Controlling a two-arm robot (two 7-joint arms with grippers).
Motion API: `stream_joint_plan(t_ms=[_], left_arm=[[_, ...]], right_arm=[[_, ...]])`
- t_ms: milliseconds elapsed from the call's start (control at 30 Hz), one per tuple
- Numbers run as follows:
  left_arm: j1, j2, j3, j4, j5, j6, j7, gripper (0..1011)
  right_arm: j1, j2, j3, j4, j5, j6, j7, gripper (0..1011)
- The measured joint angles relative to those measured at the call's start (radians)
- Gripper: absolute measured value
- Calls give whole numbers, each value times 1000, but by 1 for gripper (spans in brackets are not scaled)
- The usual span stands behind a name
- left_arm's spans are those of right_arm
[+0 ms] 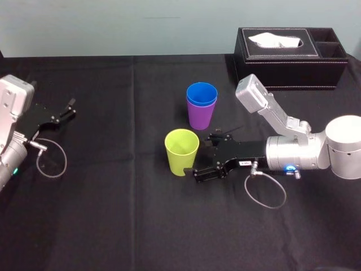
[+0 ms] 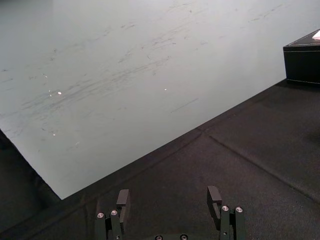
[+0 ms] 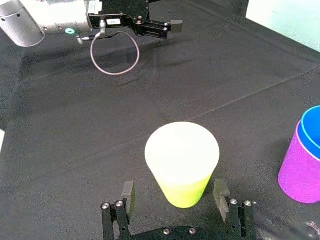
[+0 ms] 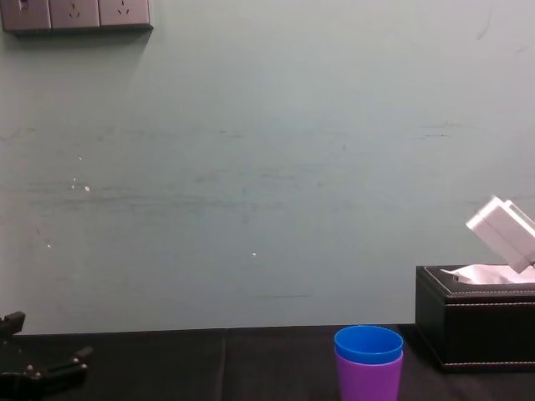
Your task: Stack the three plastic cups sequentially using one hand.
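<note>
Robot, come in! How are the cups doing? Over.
Right gripper open, straddling yellow-green cup. Left gripper open, parked left. Blue cup inside purple cup. Tissue box far behind.

I have the right arm (image 1: 293, 152) stretched low toward the robot's left, wrist level, and the right claw (image 1: 204, 157) spread wide, one finger farther out and one nearer. The left arm (image 1: 11, 130) sits off at the left side, left claw (image 1: 67, 110) parted, pointing rightward.
</note>
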Motion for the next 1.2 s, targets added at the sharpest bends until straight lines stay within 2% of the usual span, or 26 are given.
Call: stream_joint_plan(t_ms=[1200], left_arm=[[0, 0, 0, 0, 0, 0, 0, 1010]], right_arm=[[25, -42, -22, 48, -14, 1, -1, 1003]])
